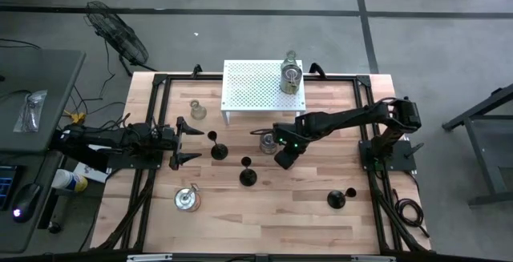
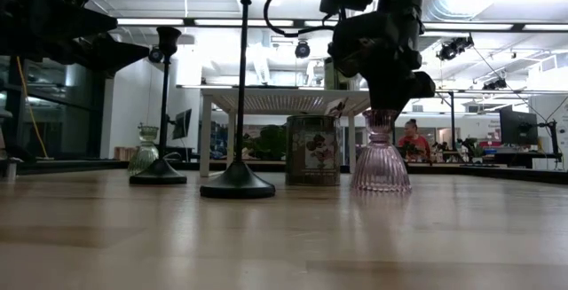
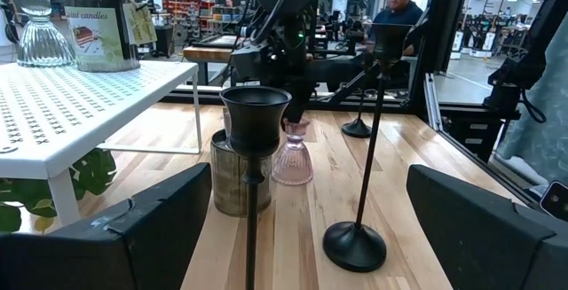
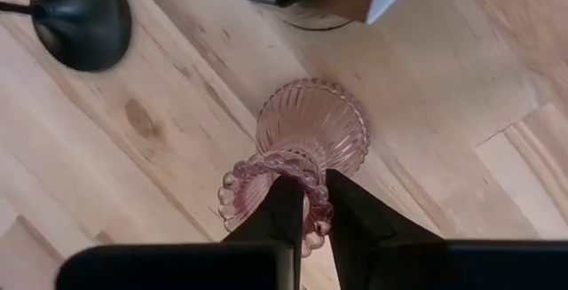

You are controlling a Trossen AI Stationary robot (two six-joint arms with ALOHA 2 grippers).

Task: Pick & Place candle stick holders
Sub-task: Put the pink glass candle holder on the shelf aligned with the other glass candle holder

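A pinkish ribbed glass candle stick holder stands upright on the table near its middle, next to a metal tin. My right gripper is shut on it from above. It also shows in the low view. Two black holders with thin stems stand on their round bases left of it, and a third stands at the near right. My left gripper is open and empty at the left, facing the nearest black holder. My right gripper holds the pink holder by its beaded top rim. One finger appears to be inside the cup and the other outside. The fingers come from above, pointing down. The holder is upright, its base on the table.
A white perforated rack stands at the far middle with a tin and a clear glass holder on it. A clear holder stands far left, a tin with a silvery lid near left. People show beyond the table.
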